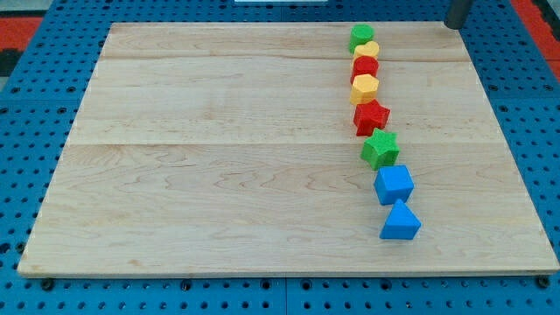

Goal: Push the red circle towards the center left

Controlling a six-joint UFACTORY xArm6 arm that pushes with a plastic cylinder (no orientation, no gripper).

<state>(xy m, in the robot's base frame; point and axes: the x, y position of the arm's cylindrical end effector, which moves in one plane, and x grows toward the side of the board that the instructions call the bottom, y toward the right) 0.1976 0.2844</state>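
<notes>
Not started, by the look of it. The red circle (365, 66) sits in the column of blocks at the view's upper right, wedged between the upper yellow block (367, 50) and the lower yellow block (364, 87), touching both. My tip (455, 24) is at the top right corner, well apart from every block. No hand on this rig, so no open or closed state. The full push to centre left remains. Pale wood-grain worktop (219, 157), and the blocks look ridged.
</notes>
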